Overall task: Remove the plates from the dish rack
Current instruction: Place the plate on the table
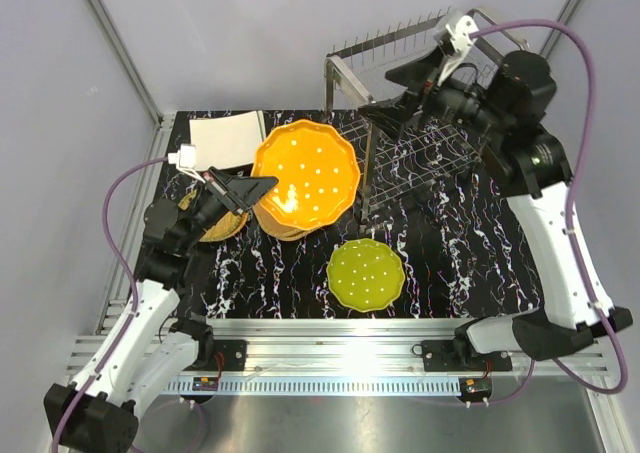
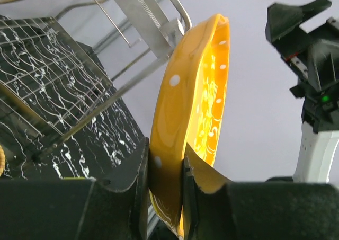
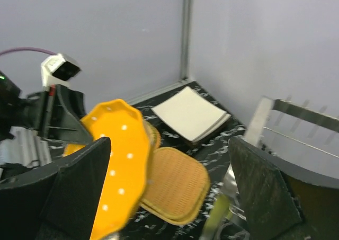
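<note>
Orange glaze with small white dots covers the plate that the left jaws are gripping. The two black fingers (image 2: 124,184) are closed on its scalloped rim, one on the outer side and one on the inner side. This orange plate (image 1: 305,178) is round with a wavy edge and shines under the light. It is held tilted over the left middle of the worktop (image 1: 470,253), which is black with white veins. Under it lies a stack of woven-look tan plates (image 3: 172,184) with rounded corners. If the orange plate touches this stack, I cannot tell. One more tan plate (image 1: 228,227) shows partly under the left arm.

The right jaws are spread wide, with nothing between their fingers (image 3: 79,187). They are at the far right, at the dish rack (image 1: 430,158). The rack is silver wire with rows of upright prongs and a tubular frame.

A green plate (image 1: 366,273) of the same scalloped shape, also with white dots, lies flat on the worktop. It is near the front, to the right of the tan stack and apart from it. At the far left corner are square cream plates (image 1: 228,138), stacked one on another, just beside the orange plate in the top view.
</note>
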`<state>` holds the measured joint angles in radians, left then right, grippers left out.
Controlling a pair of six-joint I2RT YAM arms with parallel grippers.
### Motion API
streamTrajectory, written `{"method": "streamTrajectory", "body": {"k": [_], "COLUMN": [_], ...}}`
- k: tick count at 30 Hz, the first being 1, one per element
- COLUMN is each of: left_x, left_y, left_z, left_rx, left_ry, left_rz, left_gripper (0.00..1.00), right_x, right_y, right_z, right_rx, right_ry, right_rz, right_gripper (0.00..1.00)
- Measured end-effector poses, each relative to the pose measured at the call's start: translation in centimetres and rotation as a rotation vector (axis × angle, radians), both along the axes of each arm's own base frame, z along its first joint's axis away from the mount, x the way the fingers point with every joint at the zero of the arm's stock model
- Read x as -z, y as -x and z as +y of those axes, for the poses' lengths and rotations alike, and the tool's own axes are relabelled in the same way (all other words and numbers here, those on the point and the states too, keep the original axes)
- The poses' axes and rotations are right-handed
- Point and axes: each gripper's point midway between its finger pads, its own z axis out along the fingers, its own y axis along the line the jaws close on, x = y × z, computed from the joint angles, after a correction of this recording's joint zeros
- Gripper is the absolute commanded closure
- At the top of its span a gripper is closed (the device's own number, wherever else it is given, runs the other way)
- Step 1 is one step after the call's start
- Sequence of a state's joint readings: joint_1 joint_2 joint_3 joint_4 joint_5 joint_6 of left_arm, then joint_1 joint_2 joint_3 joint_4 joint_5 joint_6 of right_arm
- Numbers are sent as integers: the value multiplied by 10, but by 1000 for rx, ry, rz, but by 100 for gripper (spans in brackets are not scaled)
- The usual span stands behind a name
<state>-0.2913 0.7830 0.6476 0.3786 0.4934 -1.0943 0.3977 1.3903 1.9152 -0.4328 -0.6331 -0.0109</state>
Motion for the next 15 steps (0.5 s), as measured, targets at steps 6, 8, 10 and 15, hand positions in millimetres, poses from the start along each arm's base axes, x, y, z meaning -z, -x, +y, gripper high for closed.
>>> {"method": "streamTrajectory", "body": {"k": [6, 8, 10, 15], "left_x": [28, 45, 63, 100], "left_y": [29, 34, 36, 35], "left_z": [-14, -18, -21, -34], "left_rx": [174, 229, 270, 347], "left_ry": [-117, -153, -179, -231], "left_rz": [23, 63, 102, 203], "left_gripper": [100, 100, 100, 100], "right_x": [-3, 7, 20, 54], "right_y": [-2, -8, -15, -31], "right_z": [-57, -73, -84, -100], "right_rx": [189, 243, 279, 339], "right_ry": [58, 69, 81, 104], "right_rz": [-108, -92, -62, 23], "right_gripper": [0, 0, 0, 0]}}
